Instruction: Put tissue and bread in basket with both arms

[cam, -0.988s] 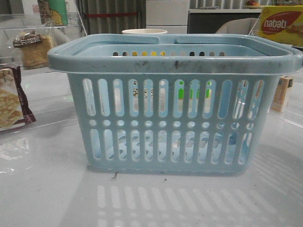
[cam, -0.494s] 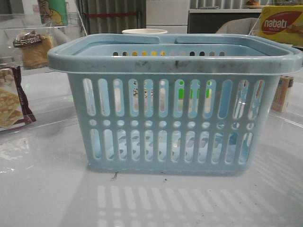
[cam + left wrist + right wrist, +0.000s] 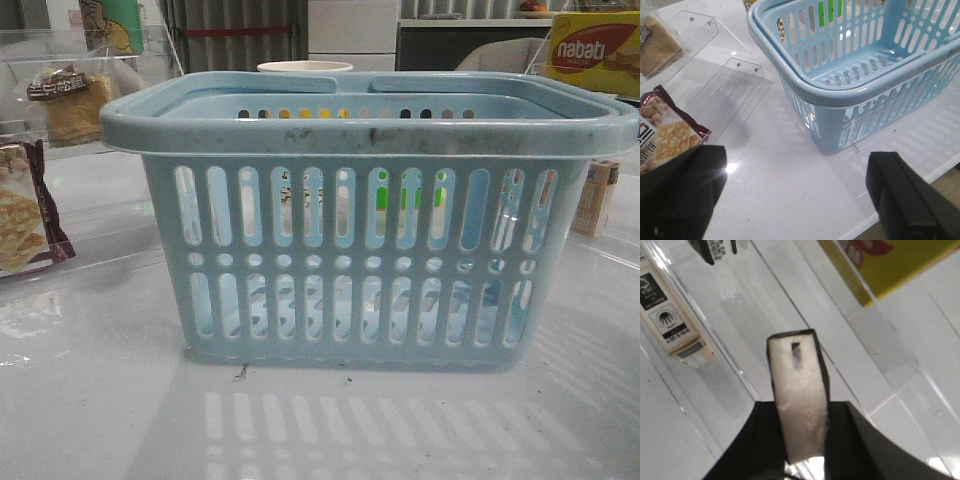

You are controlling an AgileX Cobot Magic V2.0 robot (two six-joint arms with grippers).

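Observation:
The light-blue basket (image 3: 370, 130) stands in the middle of the white table, and the left wrist view looks down into it (image 3: 790, 80); nothing shows on its floor there. The bread (image 3: 70, 105), golden slices in a clear bag, sits at the far left on a clear stand (image 3: 655, 45). My left gripper (image 3: 797, 185) hangs open over bare table, between the basket's corner and the cracker packet. My right gripper (image 3: 800, 440) is shut on the tissue (image 3: 797, 390), a small pack with black edges and a pale face. Neither gripper shows in the front view.
A maroon-edged cracker packet (image 3: 25, 215) lies left of the basket. A yellow Nabati box (image 3: 595, 50) and a small beige carton (image 3: 597, 198) stand at the right. Clear acrylic stands (image 3: 725, 85) lie by the bread. A white cup (image 3: 305, 67) is behind the basket.

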